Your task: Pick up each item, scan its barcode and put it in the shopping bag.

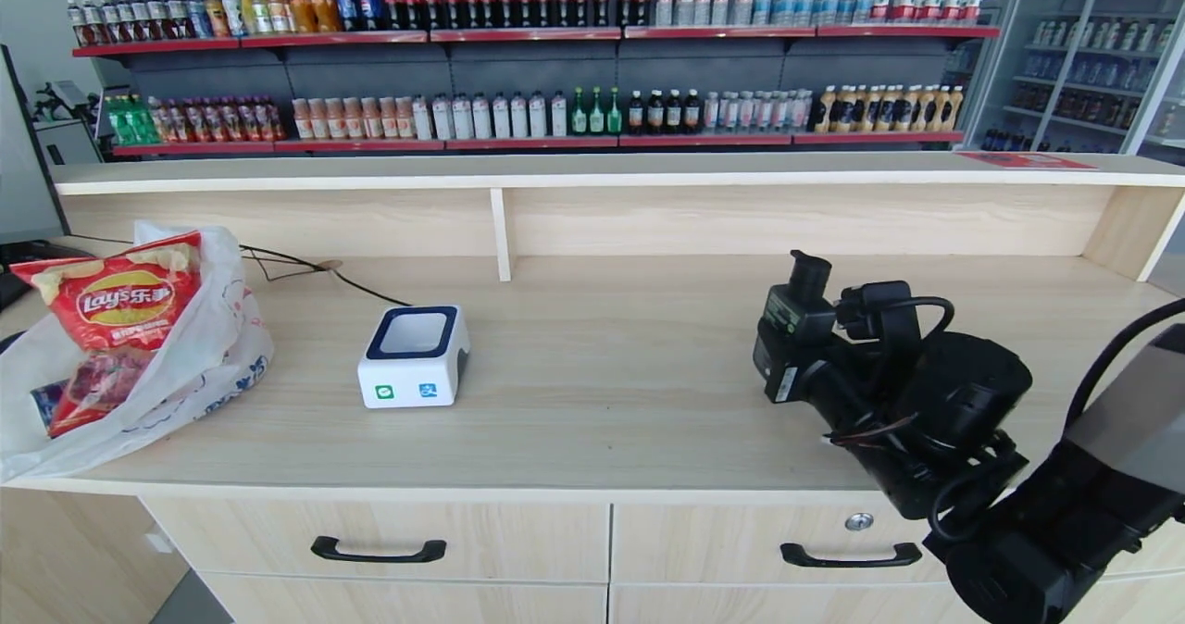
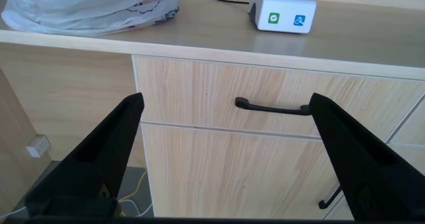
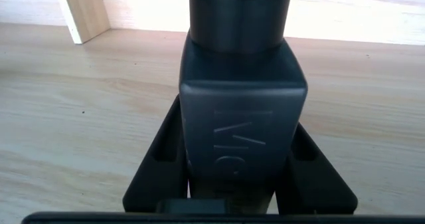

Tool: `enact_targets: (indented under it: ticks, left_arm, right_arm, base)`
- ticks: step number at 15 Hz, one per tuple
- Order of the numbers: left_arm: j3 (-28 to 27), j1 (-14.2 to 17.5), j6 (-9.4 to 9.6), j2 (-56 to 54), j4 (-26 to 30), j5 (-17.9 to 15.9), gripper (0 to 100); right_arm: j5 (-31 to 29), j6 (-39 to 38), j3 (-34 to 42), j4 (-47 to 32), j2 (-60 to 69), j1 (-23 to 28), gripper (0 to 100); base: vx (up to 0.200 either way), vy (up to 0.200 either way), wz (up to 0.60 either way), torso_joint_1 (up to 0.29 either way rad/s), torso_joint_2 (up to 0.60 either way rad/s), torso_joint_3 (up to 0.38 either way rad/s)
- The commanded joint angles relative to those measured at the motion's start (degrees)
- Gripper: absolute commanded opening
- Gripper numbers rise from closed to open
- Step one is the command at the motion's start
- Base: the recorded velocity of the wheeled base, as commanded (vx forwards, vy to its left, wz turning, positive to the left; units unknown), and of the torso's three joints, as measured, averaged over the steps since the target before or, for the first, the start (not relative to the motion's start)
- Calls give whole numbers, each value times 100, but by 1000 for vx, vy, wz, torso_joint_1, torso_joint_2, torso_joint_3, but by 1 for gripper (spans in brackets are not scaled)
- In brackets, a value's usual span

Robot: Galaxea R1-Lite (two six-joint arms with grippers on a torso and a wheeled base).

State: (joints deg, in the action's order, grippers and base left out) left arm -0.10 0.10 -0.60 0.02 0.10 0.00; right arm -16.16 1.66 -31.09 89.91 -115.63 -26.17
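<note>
Right pincer (image 3: 239, 174) was clamped on a dark bottle (image 3: 240, 98), one finger against each flat side of the body, with the wide cap (image 1: 809, 270) clear beyond the fingers. In the head view the bottle sat right of centre, roughly upright, over the surface (image 1: 602, 374); could not tell whether its base touched. Judgement: stiff, squarish plastic body, smooth and probably a little slippery, moderate weight if full, not fragile by the look of it. The flat sides should seat the fingers well, so the mid-body hold looked sound; neck and cap would be poorer places to grip. A label (image 1: 785, 323) showed on the side toward the head camera, its print too small to tell. Scanner (image 1: 413, 355) stood left of centre, well apart from the bottle. Shopping bag (image 1: 213, 346) lay at the far left of the frame, mouth open, with a red chips packet (image 1: 116, 295) in it. Left pincer (image 2: 226, 108) was spread wide and held nothing, about level with the surface edge, facing a drawer (image 2: 199, 91).
</note>
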Motion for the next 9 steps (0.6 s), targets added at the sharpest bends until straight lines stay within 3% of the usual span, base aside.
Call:
enact_targets:
  ticks: [1, 9]
  left_arm:
    - [1, -1, -2, -2, -1, 0, 100]
    - [1, -10, 51, -2, -1, -9, 100]
  right_arm:
    - [8, -8, 287, 9, 594, -37, 0]
    - [-1, 133, 1711, 9, 2141, -520, 0]
  base:
    - [0, 0, 0, 0, 0, 0]
    - [0, 0, 0, 0, 0, 0]
